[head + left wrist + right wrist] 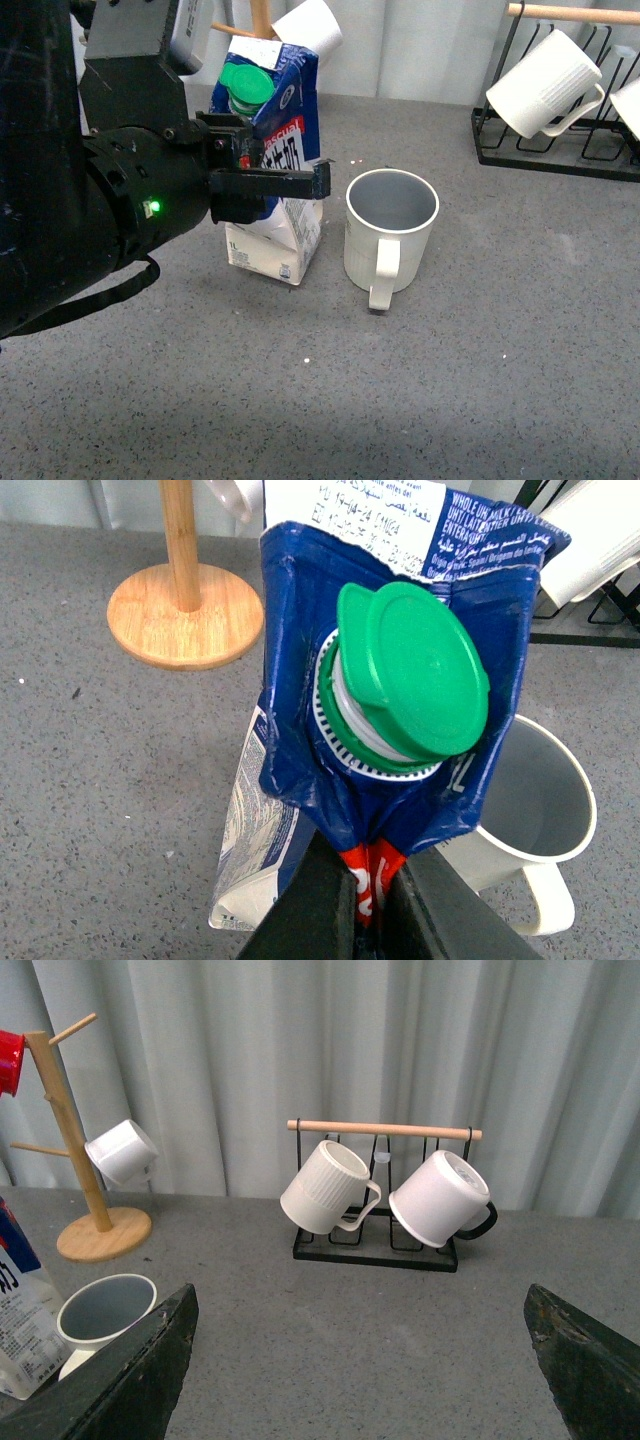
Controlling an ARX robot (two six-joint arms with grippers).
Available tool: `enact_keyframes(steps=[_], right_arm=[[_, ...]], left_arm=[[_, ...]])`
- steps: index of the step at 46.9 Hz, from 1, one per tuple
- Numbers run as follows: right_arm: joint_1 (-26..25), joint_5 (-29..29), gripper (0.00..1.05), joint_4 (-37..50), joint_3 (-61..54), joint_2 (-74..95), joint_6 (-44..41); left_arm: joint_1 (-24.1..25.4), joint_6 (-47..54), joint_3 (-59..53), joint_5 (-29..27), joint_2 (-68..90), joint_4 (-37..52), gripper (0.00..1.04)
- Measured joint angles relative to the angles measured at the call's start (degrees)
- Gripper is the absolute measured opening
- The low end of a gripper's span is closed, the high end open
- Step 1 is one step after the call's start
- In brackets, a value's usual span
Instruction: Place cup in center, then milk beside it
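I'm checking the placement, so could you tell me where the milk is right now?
In the front view the milk stands tilted on the counter just left of the cup, close beside it, with the left gripper shut on its upper part.

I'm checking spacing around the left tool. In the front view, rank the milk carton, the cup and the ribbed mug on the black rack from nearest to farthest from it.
1. Milk carton: clamped in the left tool, touching it.
2. Cup: on the table just right of the carton.
3. Ribbed mug: hanging on the black rack, far back right.
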Motion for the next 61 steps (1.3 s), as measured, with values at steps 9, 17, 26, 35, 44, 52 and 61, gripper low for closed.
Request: enact_keyframes(steps=[9, 17, 26, 35, 44, 52, 61], right_arm=[[0.0, 0.0, 0.95, 0.0, 0.0, 0.0, 0.0], [0.0, 0.0, 0.95, 0.0, 0.0, 0.0, 0.0], [0.0, 0.0, 0.95, 0.0, 0.0, 0.0, 0.0], [0.0, 0.0, 0.95, 0.0, 0.0, 0.0, 0.0], [0.0, 0.0, 0.95, 0.0, 0.0, 0.0, 0.0], [0.0, 0.0, 0.95, 0.0, 0.0, 0.0, 0.0], [0.0, 0.0, 0.95, 0.0, 0.0, 0.0, 0.0]], left_arm=[[-0.8, -0.3, 0.5, -0.8, 2.0, 0.0, 0.04], [-1.0, -0.7, 0.7, -1.5, 2.3, 0.0, 0.1], [-1.0, -0.8, 0.7, -1.7, 2.3, 0.0, 0.45], [-1.1, -1.8, 0.6, -1.6, -0.2, -0.6, 0.7], [-0.3, -3.1, 0.5, -1.7, -7.2, -1.4, 0.99], [3.4, -2.6, -0.2, -1.3, -12.1, -5.1, 0.98], [8.1, 2.6, -3.7, -8.2, -13.7, 0.1, 0.89]])
